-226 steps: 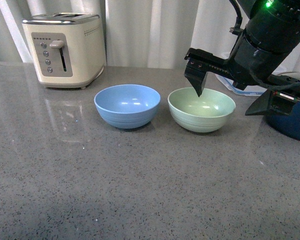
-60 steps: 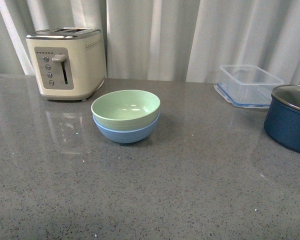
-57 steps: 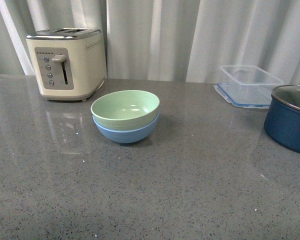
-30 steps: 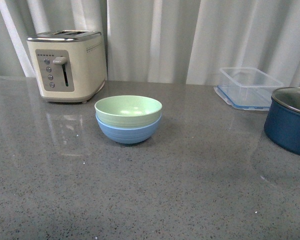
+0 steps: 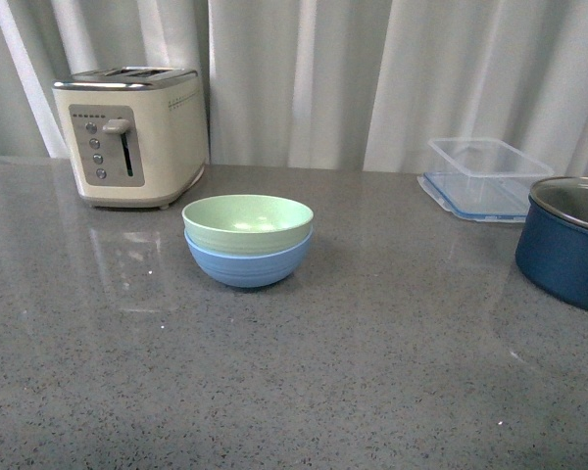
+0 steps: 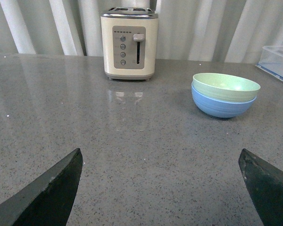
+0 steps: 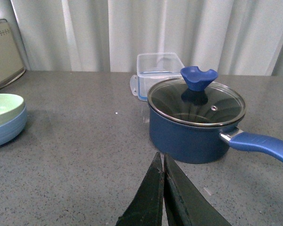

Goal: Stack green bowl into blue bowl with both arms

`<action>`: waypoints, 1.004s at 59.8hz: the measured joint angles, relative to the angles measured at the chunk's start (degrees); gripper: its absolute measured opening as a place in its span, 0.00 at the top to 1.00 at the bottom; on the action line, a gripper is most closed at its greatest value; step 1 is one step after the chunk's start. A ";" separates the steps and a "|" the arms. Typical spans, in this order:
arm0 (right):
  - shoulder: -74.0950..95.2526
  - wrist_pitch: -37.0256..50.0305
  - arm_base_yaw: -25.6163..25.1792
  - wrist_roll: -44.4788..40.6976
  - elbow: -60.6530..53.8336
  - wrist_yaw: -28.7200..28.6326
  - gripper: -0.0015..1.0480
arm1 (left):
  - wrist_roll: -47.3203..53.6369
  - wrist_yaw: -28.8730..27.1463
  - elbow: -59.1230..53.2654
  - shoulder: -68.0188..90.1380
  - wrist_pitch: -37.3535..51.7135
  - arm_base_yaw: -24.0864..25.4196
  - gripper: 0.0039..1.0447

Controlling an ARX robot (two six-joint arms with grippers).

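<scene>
From the front, the green bowl (image 5: 247,223) sits nested inside the blue bowl (image 5: 248,258), toward the back of the tabletop (image 5: 304,392) and left of its middle, just in front of the toaster (image 5: 129,134) that stands at the back left. A few seconds ago the two bowls stood side by side and my right arm hung over the green one; now neither of my arms shows in this view. Over the last second the stack has kept its seating, with only the framing drifting a little. The clear plastic box (image 5: 485,176) stays at the back right, and the dark blue pot (image 5: 565,240) at the right edge.

From my left wrist, my left gripper (image 6: 160,181) is spread wide, holding nothing, and well apart from the stacked bowls, green (image 6: 225,86) over blue (image 6: 220,104), which rest level beyond it with the toaster (image 6: 129,44) behind.

From my right wrist, my right gripper (image 7: 163,197) has its fingers pressed together on nothing, pulled back near the lidded pot (image 7: 194,123), with the plastic box (image 7: 156,74) behind it. The bowl stack (image 7: 5,118) shows only at the left edge of this view.

I judge the stacking done: the green bowl is seated, both arms are clear, and nothing seems left but to stay away from it.
</scene>
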 joint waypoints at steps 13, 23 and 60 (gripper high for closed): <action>-8.07 -4.46 -4.94 0.00 -3.63 -4.85 0.99 | 0.00 0.00 0.00 0.00 0.00 0.00 0.06; -12.74 -7.67 -4.98 0.00 -5.01 -4.94 0.99 | 0.00 -0.02 -0.02 0.00 0.00 0.00 0.06; -26.99 -18.47 -4.98 0.00 -7.69 -4.96 0.99 | 0.00 0.00 0.00 0.00 0.00 0.00 0.06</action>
